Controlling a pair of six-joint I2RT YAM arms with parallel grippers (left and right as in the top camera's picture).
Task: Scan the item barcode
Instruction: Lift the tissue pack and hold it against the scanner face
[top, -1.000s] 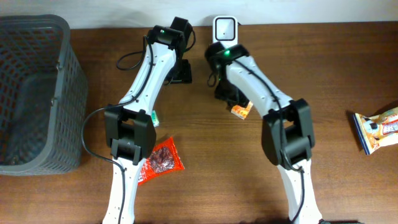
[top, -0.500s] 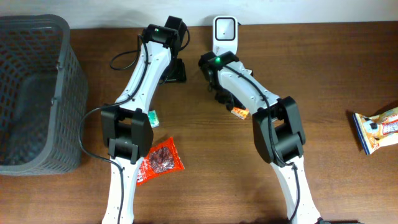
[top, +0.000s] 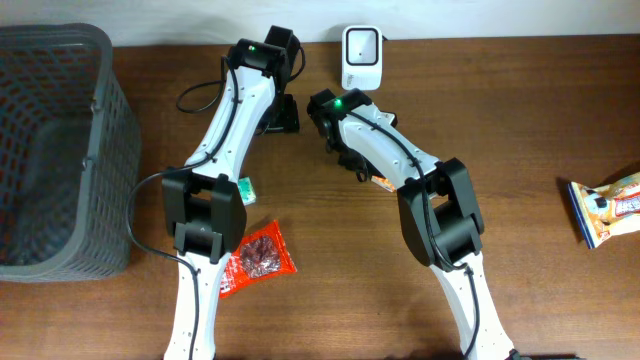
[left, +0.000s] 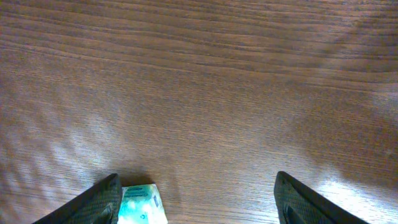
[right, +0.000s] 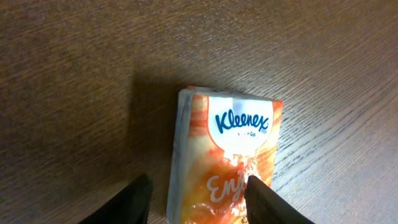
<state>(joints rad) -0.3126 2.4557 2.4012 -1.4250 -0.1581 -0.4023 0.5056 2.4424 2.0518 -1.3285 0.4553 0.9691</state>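
I saw a brown wood-grained table, an orange-and-white tissue pack lettered in blue, a red packet with a dark centre, a green-and-white packet, a dark grey mesh basket, a white scanner, a yellow bag edged in blue

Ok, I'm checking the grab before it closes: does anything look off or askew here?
Nothing is spilled or damaged. The tissue pack lies flat on the table but skewed and off-centre in the right hand: one finger overlaps its orange top in the wrist view, the other stands clear.
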